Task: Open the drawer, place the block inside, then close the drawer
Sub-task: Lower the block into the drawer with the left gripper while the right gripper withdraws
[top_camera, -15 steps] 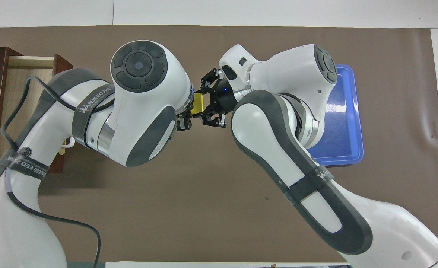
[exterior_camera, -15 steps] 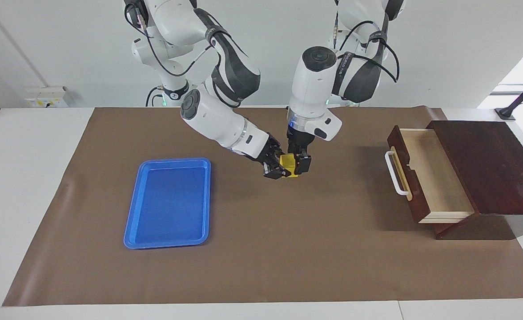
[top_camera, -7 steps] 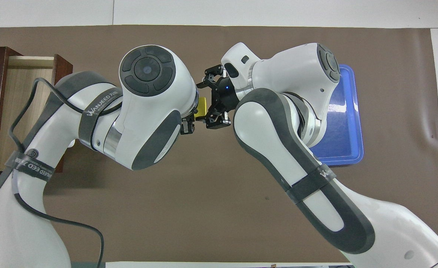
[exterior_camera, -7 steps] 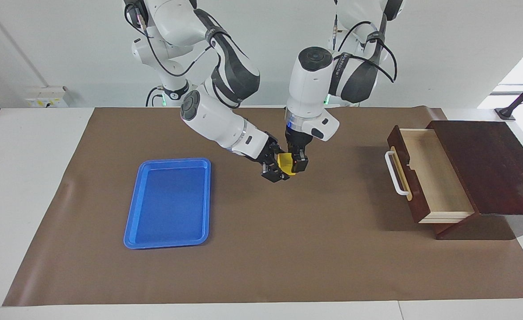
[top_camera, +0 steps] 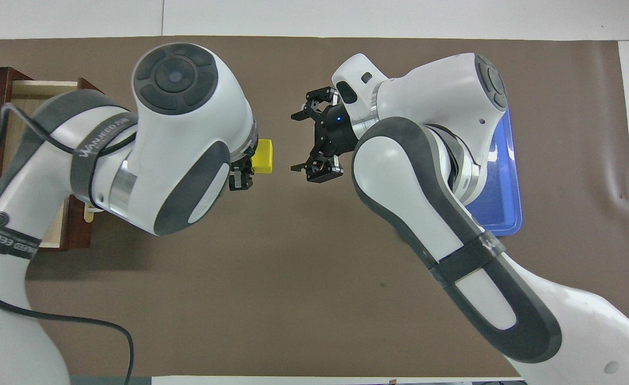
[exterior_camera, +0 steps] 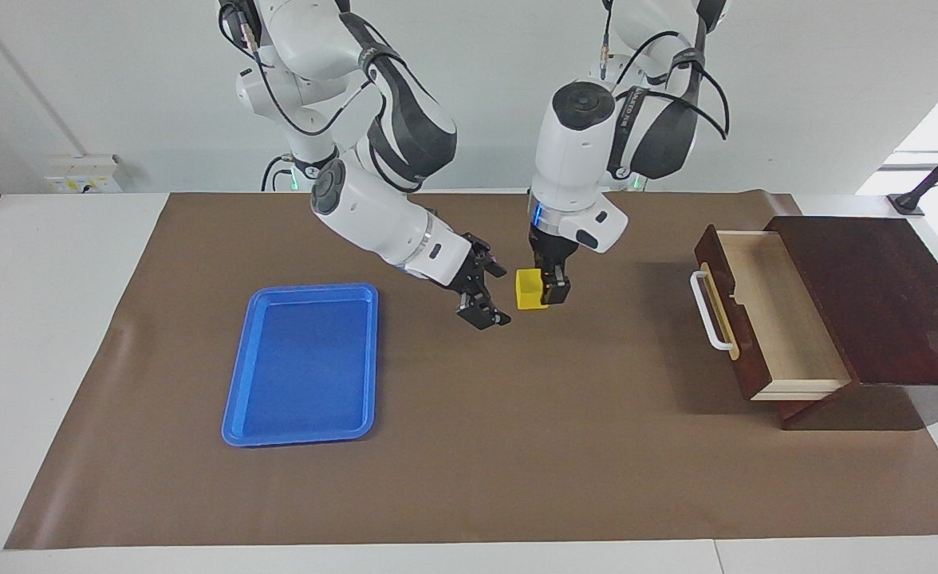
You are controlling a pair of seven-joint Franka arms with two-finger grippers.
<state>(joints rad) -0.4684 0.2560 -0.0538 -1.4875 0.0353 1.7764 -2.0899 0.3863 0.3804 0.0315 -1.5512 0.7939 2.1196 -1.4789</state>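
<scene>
- Holding the block in the air over the middle of the worktop: the left pincer points straight down, pinching the small yellow cube.
- Overhead view: block shows just past the left arm's wrist housing; the left pincer is mostly hidden under that housing.
- Right pincer hangs just beside the block, toward the right arm's end of the worktop, not touching it; fingers spread wide, nothing between them.
- Overhead view confirms it: right pincer is spread, with a clear gap of brown mat between it and the block.
- Drawer at the left arm's end of the worktop stands pulled out of its dark wooden box; pale interior exposed, white bar handle faces the middle of the worktop.
- Drawer is well apart from the block.
- Blue tray lies flat on the mat toward the right arm's end, about as far from the robots as the right pincer's spot.
</scene>
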